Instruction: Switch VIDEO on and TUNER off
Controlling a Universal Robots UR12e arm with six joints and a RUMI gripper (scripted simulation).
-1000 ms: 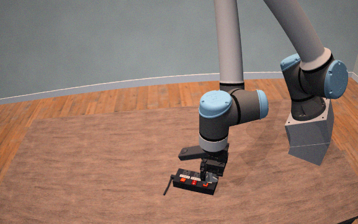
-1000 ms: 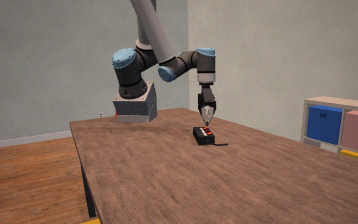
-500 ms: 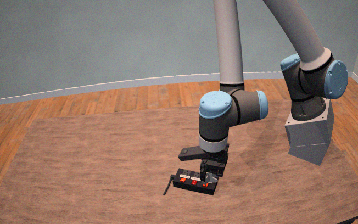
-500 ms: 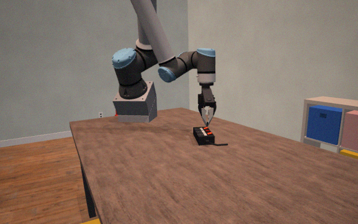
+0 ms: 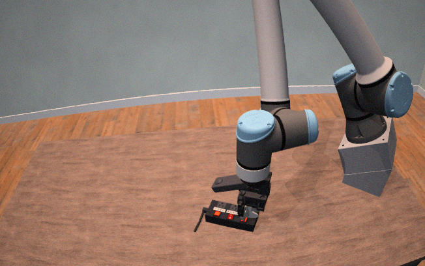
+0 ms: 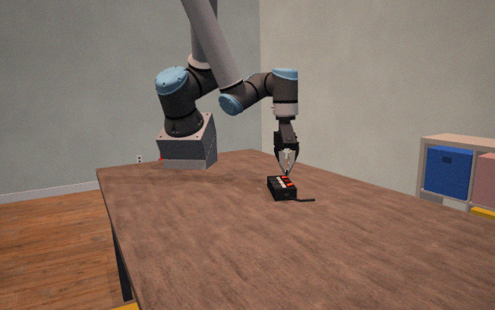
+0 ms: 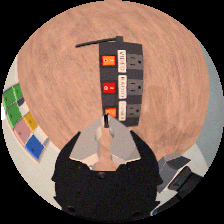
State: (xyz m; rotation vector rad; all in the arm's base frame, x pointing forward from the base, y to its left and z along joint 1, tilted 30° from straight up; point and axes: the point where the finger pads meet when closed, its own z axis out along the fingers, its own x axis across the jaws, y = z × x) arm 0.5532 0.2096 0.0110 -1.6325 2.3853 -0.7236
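Note:
A black power strip [image 5: 231, 216] lies flat on the wooden table, right way up, with three red rocker switches, white labels and outlets on top. It also shows in the exterior view [image 6: 281, 187] and in the wrist view [image 7: 121, 84]. A short black cable stub [image 5: 199, 220] sticks out of its left end. My gripper [image 5: 245, 213] is shut and empty, pointing straight down. Its tips [image 7: 105, 120] rest at or just above the switch at the end of the strip away from the cable [image 7: 111, 112]. The labels are too small to read.
The arm's grey base block [image 5: 368, 164] stands on the table at the back right. A shelf with a blue bin [image 6: 448, 172] and a pink bin stands beyond the table on the right.

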